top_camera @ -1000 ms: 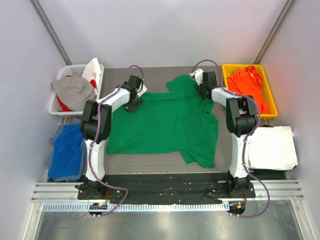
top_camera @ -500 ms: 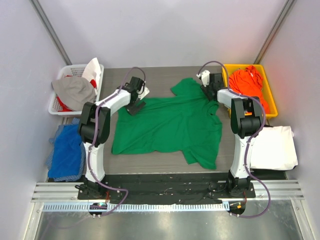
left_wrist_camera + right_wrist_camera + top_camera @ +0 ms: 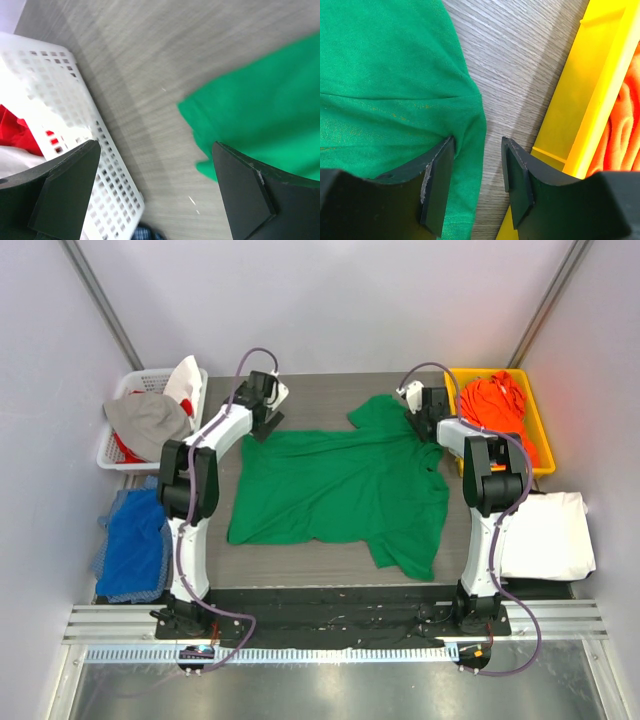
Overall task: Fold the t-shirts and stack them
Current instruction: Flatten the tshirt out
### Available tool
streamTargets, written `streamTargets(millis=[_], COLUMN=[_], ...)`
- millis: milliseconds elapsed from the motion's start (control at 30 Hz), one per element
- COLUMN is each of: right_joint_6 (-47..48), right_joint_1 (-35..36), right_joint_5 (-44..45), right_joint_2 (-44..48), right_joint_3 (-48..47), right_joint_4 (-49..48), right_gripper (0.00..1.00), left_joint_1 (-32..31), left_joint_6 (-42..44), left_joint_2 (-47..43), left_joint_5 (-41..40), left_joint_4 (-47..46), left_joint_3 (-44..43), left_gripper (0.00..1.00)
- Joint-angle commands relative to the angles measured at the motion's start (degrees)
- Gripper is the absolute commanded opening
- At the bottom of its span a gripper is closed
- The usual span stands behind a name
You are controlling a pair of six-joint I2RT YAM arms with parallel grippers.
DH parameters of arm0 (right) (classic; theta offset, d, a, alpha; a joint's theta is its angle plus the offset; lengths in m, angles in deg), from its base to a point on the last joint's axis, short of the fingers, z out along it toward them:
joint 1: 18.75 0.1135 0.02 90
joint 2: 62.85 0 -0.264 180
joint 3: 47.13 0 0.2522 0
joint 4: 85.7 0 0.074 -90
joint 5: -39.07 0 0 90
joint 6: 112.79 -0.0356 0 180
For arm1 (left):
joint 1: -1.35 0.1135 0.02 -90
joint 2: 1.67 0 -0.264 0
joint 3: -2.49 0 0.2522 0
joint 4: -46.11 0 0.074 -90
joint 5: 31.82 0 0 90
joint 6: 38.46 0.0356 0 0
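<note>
Evidently nothing is folded yet: the green t-shirt (image 3: pixel 340 490) is spread on the desk (image 3: pixel 320 390), the orange t-shirt (image 3: pixel 495 410) is heaped in the yellow bin (image 3: pixel 540 455); left jaws are held wide and empty, right jaws half-parted astride the green hem

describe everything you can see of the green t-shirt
The green t-shirt is bright, soft-looking knit cloth with short sleeves, spread mostly flat but wrinkled on the grey table, one sleeve pointing to the far edge, the other to the near edge. The right gripper stands open astride its edge beside the yellow bin; the open left gripper hovers off its far-left corner.
</note>
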Motion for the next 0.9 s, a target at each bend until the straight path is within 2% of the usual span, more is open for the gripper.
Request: streamTargets(millis=[0,500,600,867], right_joint_6=[-0.39,-0.47,-0.13,1.20], right_joint_1=[-0.64,-0.56,-0.56,-0.64], right_joint_5=[0.29,0.64,1.34,4.59], right_joint_2=[0.59,1.82,2.26,0.51], right_joint_3=[1.57,3.32,4.20,2.63], right_joint_4=[3.96,3.96,2.99,2.03], right_gripper=[0.51,0.51,0.51,0.50], left_joint_1=[1.81,2.69,2.95,4.80], left_joint_6=[0.37,1.60,2.30,3.53], left_joint_2=[3.18,8.72,11.27,19.97], left_joint_5=[-1.15,0.00,-1.41,-4.84], left_joint_4=[-4.81,-6.23,-6.49,-4.47], left_joint_3=[-3.07,-5.97,-8.33,-22.13], left_gripper=[1.00,1.00,1.00,1.00])
